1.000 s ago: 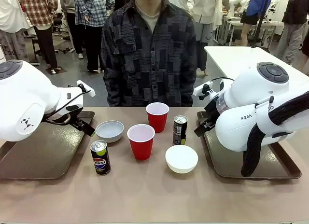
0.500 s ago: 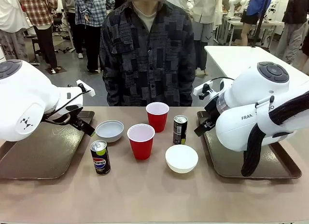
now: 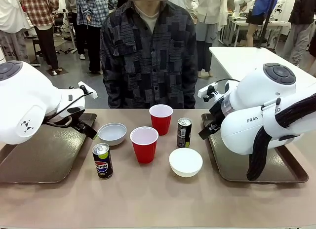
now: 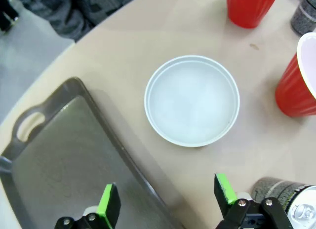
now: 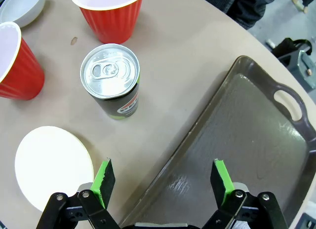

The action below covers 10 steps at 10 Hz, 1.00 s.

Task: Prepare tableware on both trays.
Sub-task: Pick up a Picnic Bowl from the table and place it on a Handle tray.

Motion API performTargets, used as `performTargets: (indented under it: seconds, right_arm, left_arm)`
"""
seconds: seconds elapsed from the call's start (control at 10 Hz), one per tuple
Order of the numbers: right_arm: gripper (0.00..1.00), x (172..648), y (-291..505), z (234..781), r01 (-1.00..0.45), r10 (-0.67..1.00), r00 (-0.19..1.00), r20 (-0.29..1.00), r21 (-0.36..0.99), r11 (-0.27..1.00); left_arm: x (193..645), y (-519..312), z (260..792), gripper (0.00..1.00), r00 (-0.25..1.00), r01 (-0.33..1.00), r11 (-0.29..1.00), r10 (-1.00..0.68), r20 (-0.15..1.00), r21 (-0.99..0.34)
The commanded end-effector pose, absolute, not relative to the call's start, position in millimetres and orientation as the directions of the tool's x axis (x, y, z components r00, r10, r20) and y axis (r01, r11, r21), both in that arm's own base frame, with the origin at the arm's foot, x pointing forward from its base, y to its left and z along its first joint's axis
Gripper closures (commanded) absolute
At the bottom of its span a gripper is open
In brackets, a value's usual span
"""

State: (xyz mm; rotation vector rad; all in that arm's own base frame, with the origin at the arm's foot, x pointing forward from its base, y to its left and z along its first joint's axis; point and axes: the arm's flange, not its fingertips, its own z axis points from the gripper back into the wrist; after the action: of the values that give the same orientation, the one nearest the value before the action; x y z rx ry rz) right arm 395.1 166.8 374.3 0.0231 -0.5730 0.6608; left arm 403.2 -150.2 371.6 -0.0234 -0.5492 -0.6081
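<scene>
Above left tray (image 4: 59,160) edge, left tool (image 4: 165,192) released near white bowl (image 4: 192,100); right tool (image 5: 162,173) released near black-silver can (image 5: 111,81).

red cups (image 3: 144,144) (image 3: 161,118), white bowls (image 3: 112,133) (image 3: 185,161), dark brown trays (image 3: 39,160) (image 3: 232,165), dark patchwork shirt (image 3: 148,56)

Right arm (image 3: 256,115) hides much of right tray (image 3: 227,166); Pepsi can (image 4: 291,189) cropped

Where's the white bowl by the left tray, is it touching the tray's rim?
Apart. The left wrist view shows a strip of bare table between the bowl and the raised rim of the tray.
</scene>
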Motion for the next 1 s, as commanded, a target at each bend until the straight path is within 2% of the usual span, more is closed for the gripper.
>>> performTargets:
  seconds: [0.0, 0.3, 0.4, 0.6, 0.8, 0.9]
  right_arm:
    - [0.00, 395, 167, 374, -0.586, 0.574, 0.641, 0.510, -0.157, 0.795]
    - [0.00, 395, 167, 374, -0.586, 0.573, 0.641, 0.510, -0.157, 0.795]
    - [0.00, 383, 161, 381, -0.626, 0.597, 0.638, 0.487, -0.124, 0.770]
    - [0.00, 337, 147, 420, -0.605, 0.584, 0.656, 0.478, -0.129, 0.785]
    - [0.00, 281, 126, 433, -0.595, 0.586, 0.716, 0.380, -0.109, 0.797]
    - [0.00, 252, 111, 432, -0.564, 0.564, 0.764, 0.312, -0.101, 0.820]
  left_arm:
    - [403, -150, 372, 0.00, 0.683, 0.548, 0.825, -0.536, 0.497, 0.137]
    - [403, -150, 372, 0.00, 0.683, 0.548, 0.825, -0.536, 0.497, 0.137]
    - [403, -150, 372, 0.00, 0.683, 0.548, 0.825, -0.536, 0.496, 0.137]
    - [365, -124, 422, 0.00, 0.695, 0.572, 0.817, -0.533, 0.483, 0.079]
    - [318, -96, 449, 0.00, 0.708, 0.597, 0.799, -0.566, 0.422, 0.071]
    - [293, -83, 451, 0.00, 0.723, 0.631, 0.775, -0.596, 0.348, 0.016]
